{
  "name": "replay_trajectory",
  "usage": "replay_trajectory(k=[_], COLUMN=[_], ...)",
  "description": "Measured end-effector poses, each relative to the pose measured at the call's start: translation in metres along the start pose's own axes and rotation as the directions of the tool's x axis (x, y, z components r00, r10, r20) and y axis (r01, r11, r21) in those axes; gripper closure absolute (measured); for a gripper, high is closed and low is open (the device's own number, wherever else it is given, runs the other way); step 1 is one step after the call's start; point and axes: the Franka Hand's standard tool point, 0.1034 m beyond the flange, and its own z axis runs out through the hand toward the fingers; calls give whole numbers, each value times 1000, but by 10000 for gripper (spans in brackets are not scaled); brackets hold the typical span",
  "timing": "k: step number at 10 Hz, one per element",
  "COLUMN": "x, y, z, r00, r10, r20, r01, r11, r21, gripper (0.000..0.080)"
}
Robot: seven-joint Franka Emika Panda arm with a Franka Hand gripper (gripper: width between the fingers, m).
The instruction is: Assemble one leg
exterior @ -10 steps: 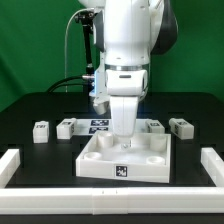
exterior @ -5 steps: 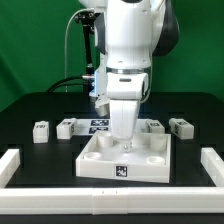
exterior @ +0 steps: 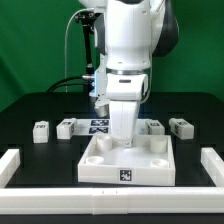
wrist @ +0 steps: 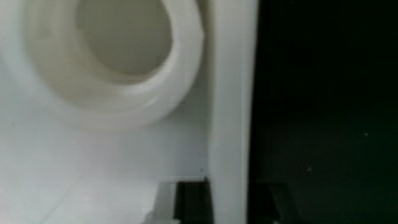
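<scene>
The gripper [exterior: 125,141] is down at the back of the white tabletop [exterior: 128,160], between its two rear corner recesses. The wrist view shows one round recess [wrist: 116,50] and the tabletop's raised edge [wrist: 231,100] from very close, with the dark bench [wrist: 338,110] beyond. This low hold probably serves to take the tabletop by its wall and shift it before any leg goes in. The gripper is narrow, with its tips at that wall, but I cannot tell whether it is clamped there or still closing.

The legs lie on the bench behind the tabletop, apart from the gripper. Two are toward the exterior view's left, the outer leg [exterior: 41,130] and its neighbour [exterior: 66,127]. Two more are toward the right [exterior: 180,126].

There is no readable writing or brand. Only black-and-white square tags show, one on the tabletop's front [exterior: 125,172] and several on the marker board [exterior: 98,125].
</scene>
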Motion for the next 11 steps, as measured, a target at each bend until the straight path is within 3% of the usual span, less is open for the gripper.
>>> replay_trajectory(k=[7,11], x=[0,39], y=[0,29], z=[0,-1], r00=[1000,991], r10=[-1,-130], r20=[0,2], r01=[1,130], r11=[1000,991], r21=[-1,-15], gripper=[742,742])
